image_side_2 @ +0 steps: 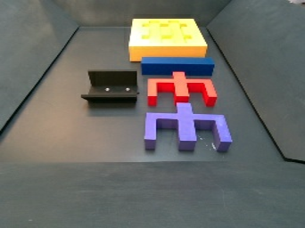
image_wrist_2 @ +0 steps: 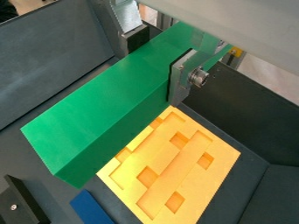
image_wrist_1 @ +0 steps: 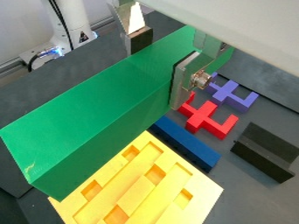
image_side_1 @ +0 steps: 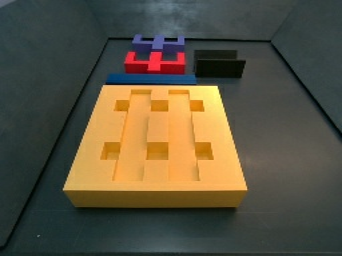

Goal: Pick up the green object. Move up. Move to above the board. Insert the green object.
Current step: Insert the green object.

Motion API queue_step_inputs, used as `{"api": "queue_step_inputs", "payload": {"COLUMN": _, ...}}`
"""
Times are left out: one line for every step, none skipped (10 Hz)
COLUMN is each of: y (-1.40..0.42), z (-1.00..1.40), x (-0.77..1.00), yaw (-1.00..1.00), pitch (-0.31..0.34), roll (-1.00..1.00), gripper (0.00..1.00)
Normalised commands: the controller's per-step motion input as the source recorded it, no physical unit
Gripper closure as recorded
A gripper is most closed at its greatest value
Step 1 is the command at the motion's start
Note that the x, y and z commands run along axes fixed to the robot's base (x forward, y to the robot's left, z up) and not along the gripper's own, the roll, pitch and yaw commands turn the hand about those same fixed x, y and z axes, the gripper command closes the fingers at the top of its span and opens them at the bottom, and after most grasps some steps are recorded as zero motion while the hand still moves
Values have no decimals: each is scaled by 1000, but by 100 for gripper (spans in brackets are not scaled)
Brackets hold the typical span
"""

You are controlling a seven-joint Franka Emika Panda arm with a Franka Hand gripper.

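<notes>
My gripper is shut on the green object, a long plain green bar clamped across its width between the two silver fingers. It shows the same way in both wrist views, gripper and bar. The bar hangs in the air, level, well above the floor. The yellow board with its square holes lies below the bar's free end. In both side views the board lies flat and bare; the gripper and the bar are outside those views.
A blue block lies against the board's end. Beyond it lie a red notched block and a purple notched block. The dark fixture stands beside them. Dark walls ring the floor.
</notes>
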Motion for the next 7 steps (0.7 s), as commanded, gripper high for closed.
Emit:
{"api": "queue_step_inputs", "payload": {"y": 0, "z": -266, "x": -31, "yaw": 26, "pitch": -17, "roll": 10, "gripper": 100}}
{"api": "queue_step_inputs", "payload": {"y": 0, "z": -949, "x": 69, "yaw": 94, "pitch": 59, "roll": 121, "gripper": 100}}
{"api": "queue_step_inputs", "payload": {"y": -26, "z": -1000, "x": 103, "yaw": 31, "pitch": 0, "roll": 0, "gripper": 100}}
{"api": "queue_step_inputs", "payload": {"y": -49, "z": -1000, "x": 14, "yaw": 26, "pitch": 0, "roll": 3, "gripper": 100}}
{"api": "queue_step_inputs", "payload": {"y": -89, "z": -1000, "x": 69, "yaw": 46, "pitch": -26, "roll": 0, "gripper": 100}}
{"api": "queue_step_inputs", "payload": {"y": -66, "z": -1000, "x": 80, "yaw": 6, "pitch": -34, "roll": 9, "gripper": 100}}
{"api": "queue_step_inputs", "payload": {"y": -40, "z": -1000, "x": 29, "yaw": 0, "pitch": -51, "roll": 36, "gripper": 100}}
